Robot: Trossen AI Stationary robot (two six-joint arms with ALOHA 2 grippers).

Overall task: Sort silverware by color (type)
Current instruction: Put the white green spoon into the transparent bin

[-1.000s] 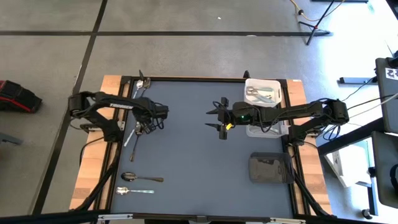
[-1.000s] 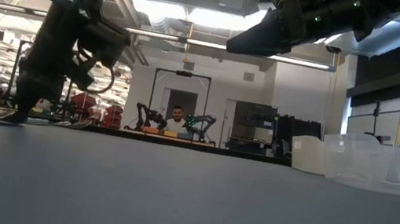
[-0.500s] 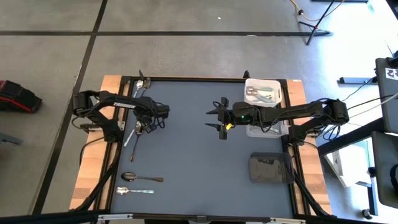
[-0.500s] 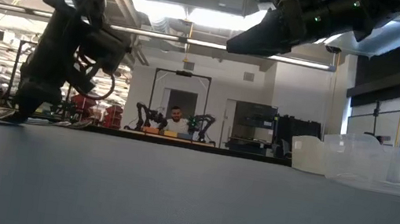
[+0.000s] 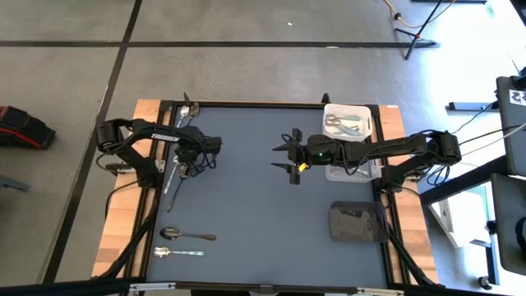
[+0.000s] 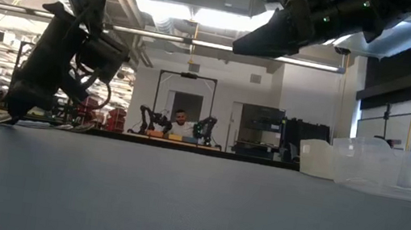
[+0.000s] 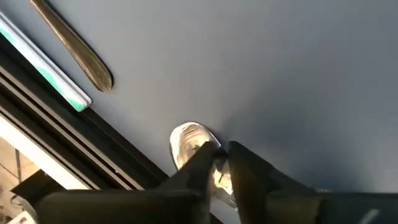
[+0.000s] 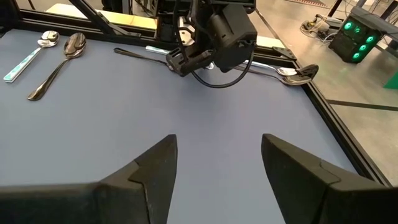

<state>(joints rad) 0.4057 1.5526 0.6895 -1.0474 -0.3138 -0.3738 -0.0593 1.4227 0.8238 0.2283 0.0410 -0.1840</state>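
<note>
The left gripper [image 5: 186,170] is down at the desk's [image 5: 255,205] left edge, arm bent at the elbow and reaching in from the side, fingers [image 7: 245,177] tipped onto the surface. In the left wrist view they're pinched almost together on the bowl of a shiny spoon [image 7: 194,144], which still lies on the desk right by the edge frame. A darker handle [image 7: 74,46] lies a bit further along the same edge.

The right gripper [image 5: 293,162] hangs above the middle of the desk, arm stretched out from the right side, fingers [image 8: 155,171] spread wide with nothing between them.

Writing: white block letters run along the left arm's upper link, and they read TROSSEN in the high view.

Rest of the silverware: a couple of pieces [image 5: 188,110] at the far left corner, and a dark spoon [image 5: 186,235] and a silver one [image 5: 177,252] side by side near the front left. A few more sit in the white bin [image 5: 346,121] at the far right. A clear bin [image 5: 352,168] is just below it under the right arm, and a dark bin [image 5: 357,221] sits nearer the front.

The desk is a flat blue-grey mat with a black frame and wood side rails. Behind it, the low view shows a workshop with ceiling lights, another robot rig and a person [image 6: 179,124] seated there.
</note>
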